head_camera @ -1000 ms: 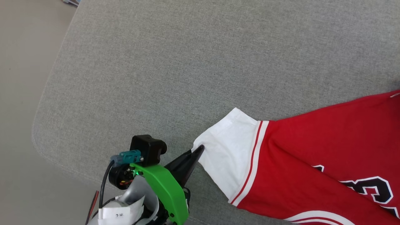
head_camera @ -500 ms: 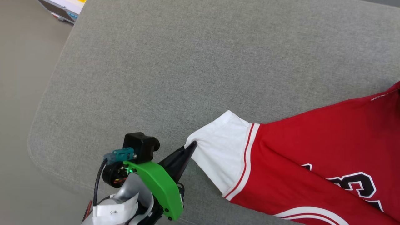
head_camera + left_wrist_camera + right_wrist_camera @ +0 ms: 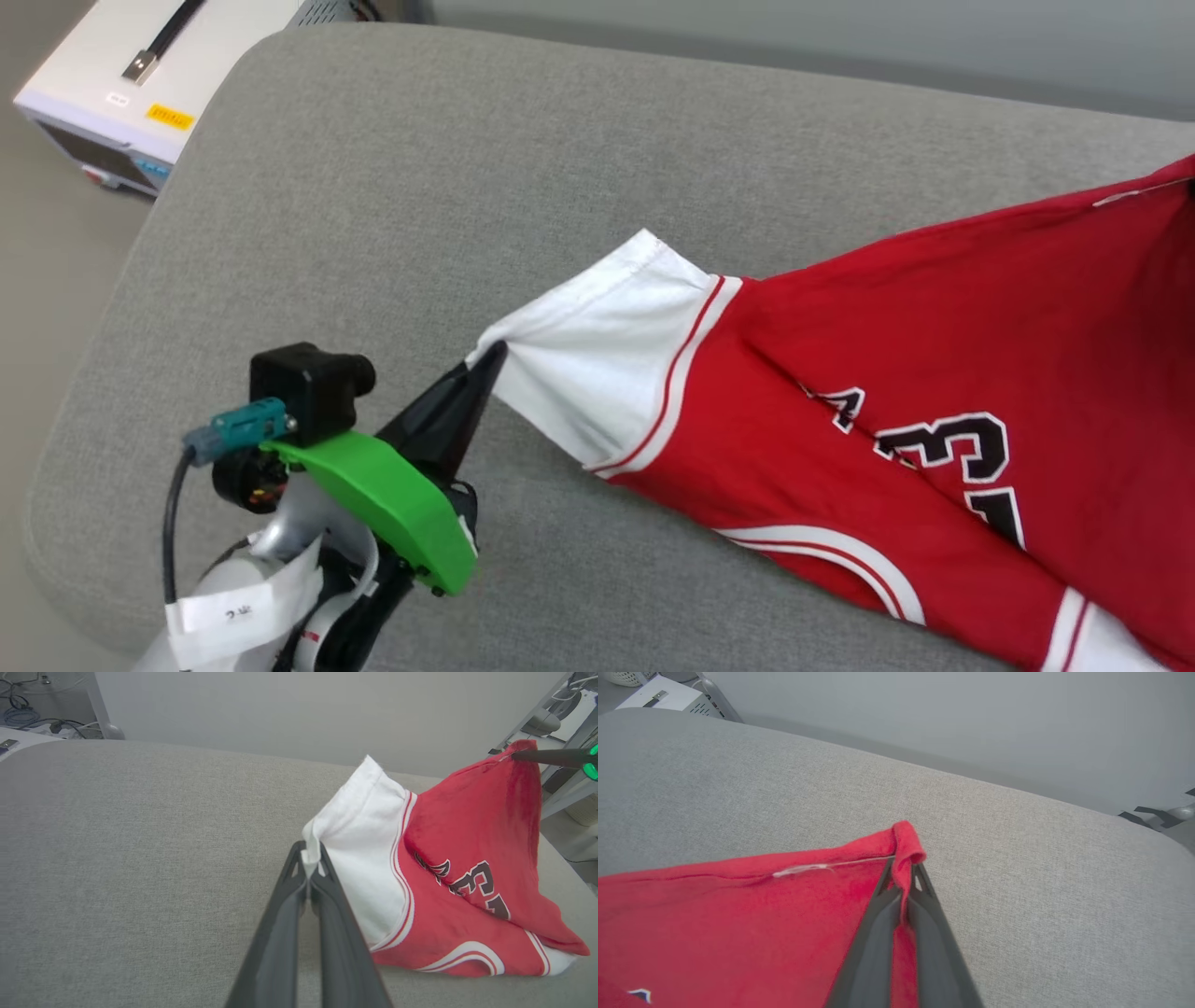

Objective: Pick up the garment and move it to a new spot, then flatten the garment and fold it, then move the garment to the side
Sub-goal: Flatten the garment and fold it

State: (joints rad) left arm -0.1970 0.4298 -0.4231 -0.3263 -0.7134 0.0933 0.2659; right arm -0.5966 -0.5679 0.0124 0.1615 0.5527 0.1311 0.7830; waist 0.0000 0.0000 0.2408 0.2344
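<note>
**Jersey gripped at two corners, folding yet to come**

Nearest, at about seven o'clock in the head view, the left gripper (image 3: 487,359) has its fingers (image 3: 280,919) clenched on the cuff corner of the white sleeve. From there the garment (image 3: 887,327) stretches toward three o'clock, partly raised, its lower part resting on the grey cushion (image 3: 467,187). Farther out, the right gripper (image 3: 903,870) pinches a red edge, its fingers closed tight on the cloth. My judgement: the pick-up is done and the move to a new spot is under way. Flattening, folding and setting aside remain.
</note>
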